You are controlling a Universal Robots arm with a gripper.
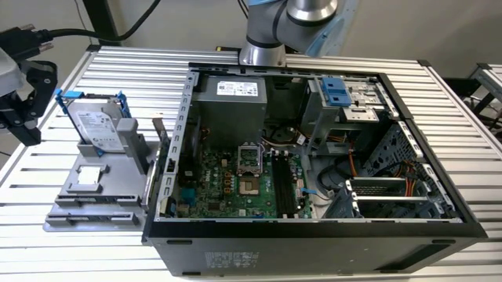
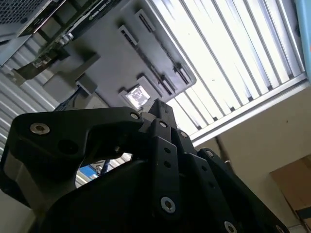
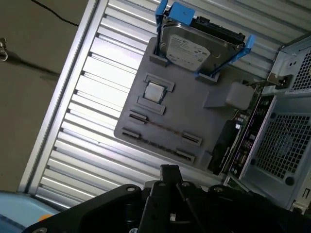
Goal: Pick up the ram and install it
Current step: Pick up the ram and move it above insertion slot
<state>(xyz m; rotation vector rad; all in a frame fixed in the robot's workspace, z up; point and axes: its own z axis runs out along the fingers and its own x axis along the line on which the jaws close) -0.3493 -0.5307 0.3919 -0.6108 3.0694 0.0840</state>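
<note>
The end effector (image 1: 22, 126) hangs at nine o'clock of the hard drive (image 1: 100, 130). Released or clenched: clenched.

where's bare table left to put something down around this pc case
Bare table slats lie on the near side of the grey tray, and behind it toward the far edge. A narrower strip runs along the case on the exterior view's right. Crowded: the tray with its hard drive, the gap between tray and case, the case's inside, and around the tool.
</note>
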